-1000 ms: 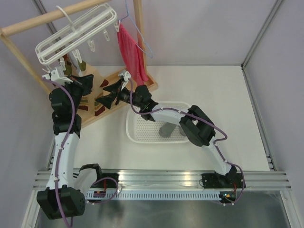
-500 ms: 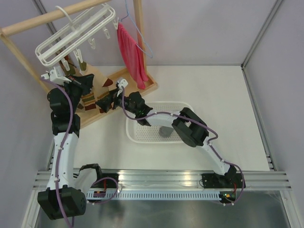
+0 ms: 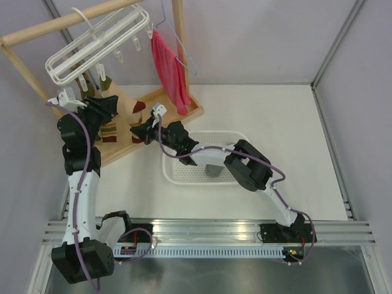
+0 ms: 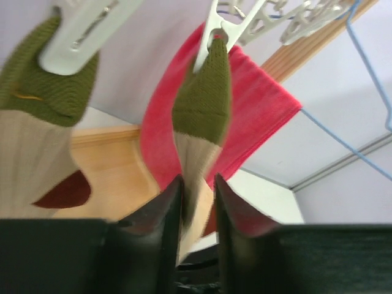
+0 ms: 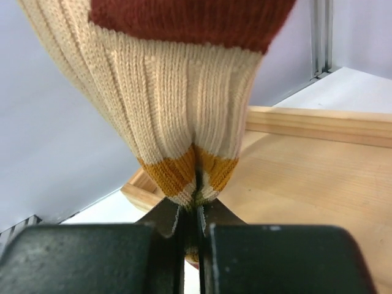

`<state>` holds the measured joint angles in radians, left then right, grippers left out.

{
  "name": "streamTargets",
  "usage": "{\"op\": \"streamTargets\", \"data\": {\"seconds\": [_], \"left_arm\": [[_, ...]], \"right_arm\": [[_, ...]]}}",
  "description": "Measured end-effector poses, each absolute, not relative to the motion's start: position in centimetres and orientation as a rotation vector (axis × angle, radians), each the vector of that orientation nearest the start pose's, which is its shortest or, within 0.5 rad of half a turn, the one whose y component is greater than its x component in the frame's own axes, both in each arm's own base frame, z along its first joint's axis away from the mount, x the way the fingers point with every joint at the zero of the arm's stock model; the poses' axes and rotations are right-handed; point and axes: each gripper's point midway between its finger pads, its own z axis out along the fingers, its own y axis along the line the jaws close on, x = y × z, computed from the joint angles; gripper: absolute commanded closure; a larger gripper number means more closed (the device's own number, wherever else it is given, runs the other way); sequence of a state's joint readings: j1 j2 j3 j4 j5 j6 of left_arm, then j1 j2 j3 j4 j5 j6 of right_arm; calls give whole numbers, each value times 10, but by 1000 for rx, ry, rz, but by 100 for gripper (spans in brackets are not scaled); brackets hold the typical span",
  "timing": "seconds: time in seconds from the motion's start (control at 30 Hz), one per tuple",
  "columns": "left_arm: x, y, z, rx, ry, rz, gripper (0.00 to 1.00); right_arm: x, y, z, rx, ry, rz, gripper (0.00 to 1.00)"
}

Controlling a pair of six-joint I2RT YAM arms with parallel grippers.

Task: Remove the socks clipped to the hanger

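Looking in, I saw the white mesh basket held one grey sock; my right fingers pinched a ribbed cream sock, my left fingers were opening at an olive-topped sock clipped to the plastic hanger.

White tabletop under even, soft light, pale grey-lilac walls behind it and to its right, metal corner post at its far right corner, wooden rack at its far left, aluminium rails along its near edge
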<state>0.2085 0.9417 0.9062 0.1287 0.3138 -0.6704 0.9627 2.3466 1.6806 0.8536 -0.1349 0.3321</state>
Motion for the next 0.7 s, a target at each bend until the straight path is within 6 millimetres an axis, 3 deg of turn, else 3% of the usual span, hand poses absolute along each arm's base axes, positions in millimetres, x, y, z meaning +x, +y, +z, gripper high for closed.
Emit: {"op": "streamTargets", "data": {"seconds": [0.03, 0.07, 0.13, 0.27, 0.47, 0.57, 0.7], "left_arm": [[356, -2, 365, -418, 1463, -597, 32], [356, 2, 362, -438, 1469, -587, 23], [356, 9, 357, -483, 1476, -574, 16], [357, 22, 349, -542, 1489, -534, 14], [356, 24, 347, -551, 1491, -518, 14], [356, 23, 352, -525, 1478, -520, 14], [356, 20, 362, -471, 1454, -540, 14]], "right_arm": [[357, 581, 205, -578, 1376, 1160, 99], [353, 580, 207, -582, 1378, 1159, 99], [345, 577, 215, -588, 1375, 1161, 99], [328, 572, 238, -593, 1363, 1163, 99], [310, 568, 273, -606, 1339, 1135, 99], [303, 564, 275, -613, 1348, 1123, 99], [296, 557, 263, -618, 1392, 1094, 99]]}}
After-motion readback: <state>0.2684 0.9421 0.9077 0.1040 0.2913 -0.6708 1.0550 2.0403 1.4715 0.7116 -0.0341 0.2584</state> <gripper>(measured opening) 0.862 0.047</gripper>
